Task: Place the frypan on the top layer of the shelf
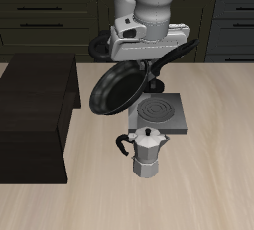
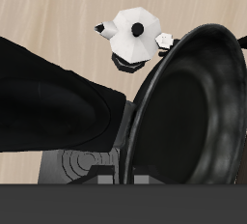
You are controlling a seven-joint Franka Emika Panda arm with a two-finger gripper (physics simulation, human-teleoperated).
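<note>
A pale wooden tabletop with fine straight grain fills the near ground under soft, even light. Behind its back edge runs a row of dark drawer cabinets with slim horizontal bar handles, dim and nearly black.

A simulated kitchen: dark drawer cabinets run along the wooden table's back edge, and cookware sits mid-table, a silver moka pot just in front of a square grey burner plate.
</note>
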